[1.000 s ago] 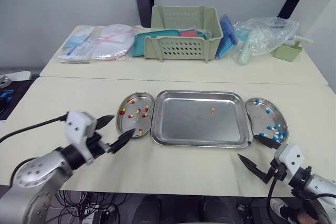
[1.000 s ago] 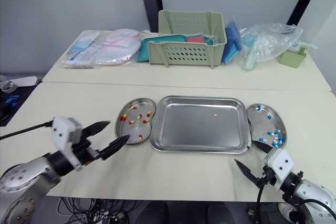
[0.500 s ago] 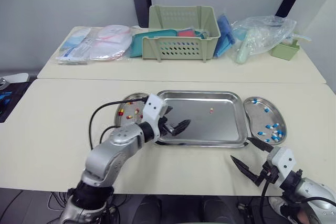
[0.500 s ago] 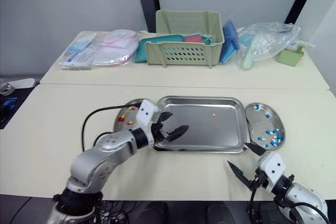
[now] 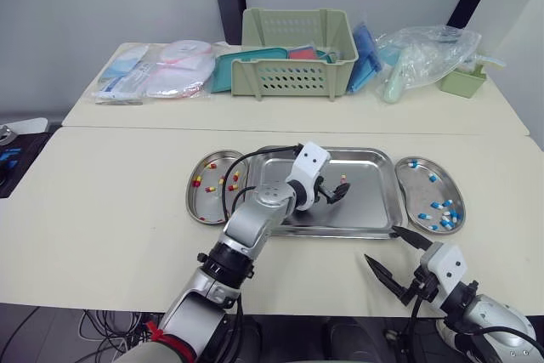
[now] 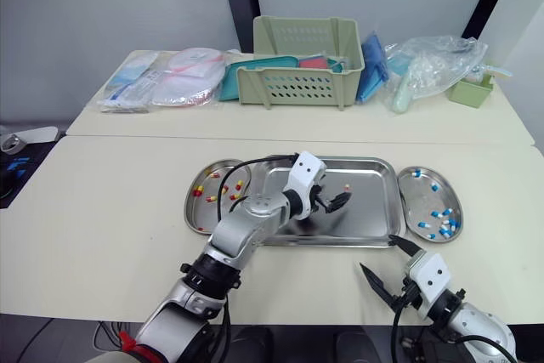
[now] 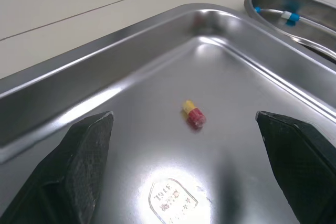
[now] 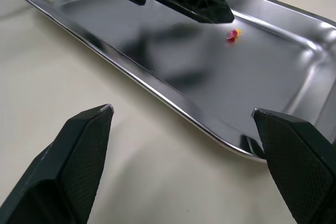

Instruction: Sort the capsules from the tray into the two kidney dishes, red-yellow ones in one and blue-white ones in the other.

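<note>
1. Left end effector hangs low inside the rectangular steel tray. Its black fingers are spread wide and hold nothing. The tray's only red-yellow capsule lies just ahead of the gap, apparently lined up for a pinch.
2. That capsule likely belongs in the left steel kidney dish, which holds red-yellow ones. The right steel kidney dish holds blue-white ones.
3. Right end effector, open and empty, hovers over the cream desk, probably kept clear.

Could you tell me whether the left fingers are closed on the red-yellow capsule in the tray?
No, the red-yellow capsule lies loose on the tray between the open left fingers, touching neither.
</note>
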Action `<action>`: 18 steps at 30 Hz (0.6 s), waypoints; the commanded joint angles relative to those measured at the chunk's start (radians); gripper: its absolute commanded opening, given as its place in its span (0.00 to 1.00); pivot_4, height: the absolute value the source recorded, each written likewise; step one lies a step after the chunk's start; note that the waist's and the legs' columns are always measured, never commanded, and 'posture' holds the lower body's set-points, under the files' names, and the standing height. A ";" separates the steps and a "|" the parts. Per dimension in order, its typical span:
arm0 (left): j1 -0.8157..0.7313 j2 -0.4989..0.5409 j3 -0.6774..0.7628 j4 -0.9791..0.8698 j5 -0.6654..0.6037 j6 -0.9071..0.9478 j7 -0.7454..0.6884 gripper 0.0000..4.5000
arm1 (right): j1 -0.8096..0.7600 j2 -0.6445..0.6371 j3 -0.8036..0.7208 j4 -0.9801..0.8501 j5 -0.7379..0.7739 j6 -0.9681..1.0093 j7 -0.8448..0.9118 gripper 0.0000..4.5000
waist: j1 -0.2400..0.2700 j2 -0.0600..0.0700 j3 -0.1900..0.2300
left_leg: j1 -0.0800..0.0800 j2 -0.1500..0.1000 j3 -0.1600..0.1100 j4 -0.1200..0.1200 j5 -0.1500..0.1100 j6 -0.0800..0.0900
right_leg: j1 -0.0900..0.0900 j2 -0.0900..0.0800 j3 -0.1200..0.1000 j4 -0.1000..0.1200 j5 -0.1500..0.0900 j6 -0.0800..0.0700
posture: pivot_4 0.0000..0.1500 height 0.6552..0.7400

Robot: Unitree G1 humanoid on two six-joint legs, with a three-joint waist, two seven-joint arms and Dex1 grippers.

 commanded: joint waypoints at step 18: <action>-0.109 -0.097 -0.009 0.313 0.128 -0.148 -0.119 0.33 | 0.007 0.008 0.007 -0.137 -0.002 0.088 -0.080 1.00 | 0.000 0.000 0.000 | 0.000 0.000 0.000 0.000 0.000 -0.001 | 0.000 0.000 0.000 0.000 0.000 0.000 | 1.00 1.00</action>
